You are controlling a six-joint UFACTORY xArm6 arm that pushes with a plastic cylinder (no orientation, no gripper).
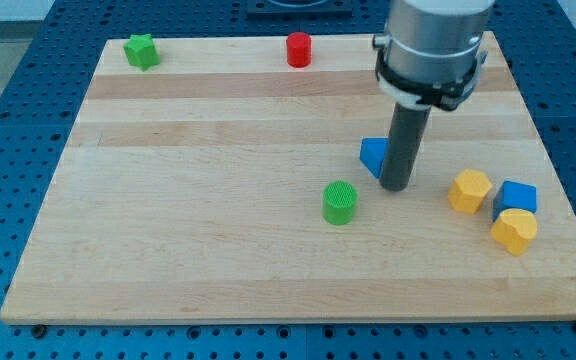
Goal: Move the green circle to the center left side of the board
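The green circle (340, 202) is a short green cylinder standing on the wooden board (198, 240), a little right of the board's middle and toward the view's bottom. My tip (396, 187) rests on the board to the right of the green circle and slightly above it, with a clear gap between them. The rod partly hides a blue triangle (373, 155), which lies just left of it and touches or nearly touches it.
A green star (141, 50) sits at the top left corner. A red cylinder (299, 49) stands at the top edge. At the right, a yellow hexagon (469, 190), a blue cube (516, 197) and a yellow heart (514, 230) are clustered.
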